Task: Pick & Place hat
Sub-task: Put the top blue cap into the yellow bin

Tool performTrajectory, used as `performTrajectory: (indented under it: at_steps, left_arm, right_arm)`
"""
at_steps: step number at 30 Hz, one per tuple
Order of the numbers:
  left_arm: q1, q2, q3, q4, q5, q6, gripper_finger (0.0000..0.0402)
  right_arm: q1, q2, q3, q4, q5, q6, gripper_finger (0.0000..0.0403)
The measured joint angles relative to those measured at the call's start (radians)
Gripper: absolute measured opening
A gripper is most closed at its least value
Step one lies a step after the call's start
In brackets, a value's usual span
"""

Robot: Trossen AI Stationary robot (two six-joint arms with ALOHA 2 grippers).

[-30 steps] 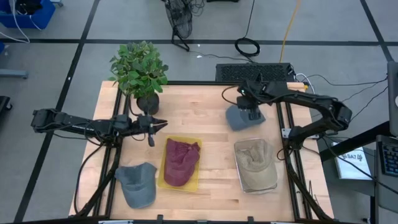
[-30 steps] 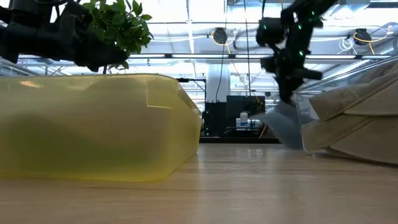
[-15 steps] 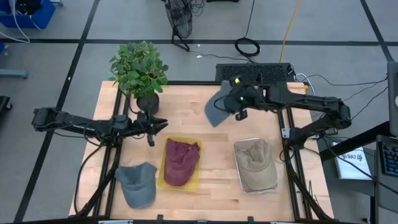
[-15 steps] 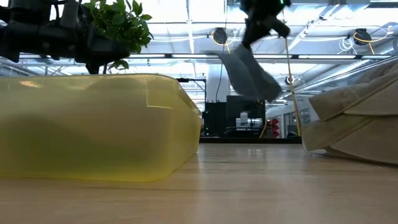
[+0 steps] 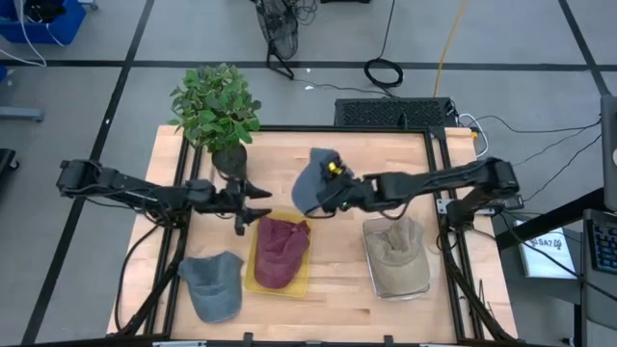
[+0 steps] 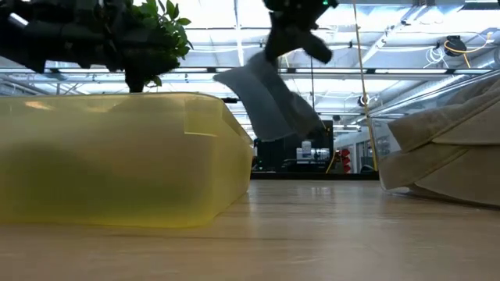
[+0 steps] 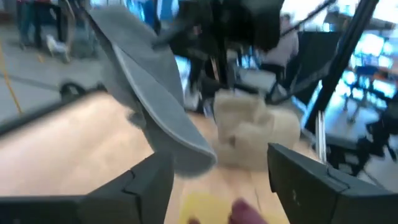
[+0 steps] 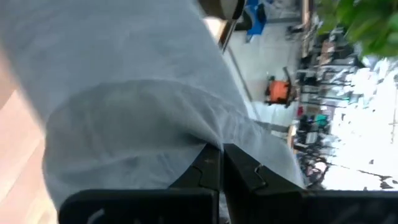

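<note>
A blue-grey hat (image 5: 310, 178) hangs in the air over the table's middle, with my right gripper (image 5: 326, 198) shut on it. In the low view the hat (image 6: 269, 101) droops below that gripper (image 6: 291, 35). My left gripper (image 5: 262, 204) stands open just left of the hat and touches nothing. In the left wrist view its fingers (image 7: 149, 180) frame the hat (image 7: 149, 93) ahead. A maroon hat (image 5: 280, 249) lies in a yellow tray (image 5: 253, 280), a beige hat (image 5: 395, 253) in a clear tray, and a grey hat (image 5: 212, 284) on the table at the near left. My right gripper pinches a fold of the hat's cloth (image 8: 205, 134) between its two shut fingers (image 8: 208, 165), coming slanting down from the table's right side. The hat hangs slack below the fingers, lifted clear of the table.
A potted plant (image 5: 217, 111) stands at the far left corner, close behind my left arm. The yellow tray's wall (image 6: 117, 156) fills the low view's left, and the beige hat (image 6: 445, 148) its right. Bare wood lies along the far edge.
My right gripper has lifted the blue-grey hat off the table's far right part and swung it toward the middle, turning as it went; the hat now hangs clear. My left gripper has opened and edged toward the hat.
</note>
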Motion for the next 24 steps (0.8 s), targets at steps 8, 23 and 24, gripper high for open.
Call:
performTrajectory:
  at_steps: [8, 23, 24]
  left_arm:
    - [0.002, 0.22, 0.099, -0.037, -0.03, -0.027, 0.026]
    - [-0.009, 0.278, 0.152, -0.025, -0.032, 0.093, 0.0143]
    - [-0.012, 0.277, 0.152, -0.026, -0.032, 0.106, 0.0108]
  right_arm:
    - [0.061, 0.1, 0.0, 0.262, 0.066, -0.205, 0.0]
    - [0.108, 0.112, 0.0, 0.262, 0.064, -0.146, 0.0]
    - [0.108, 0.112, 0.0, 0.259, 0.064, -0.138, 0.0]
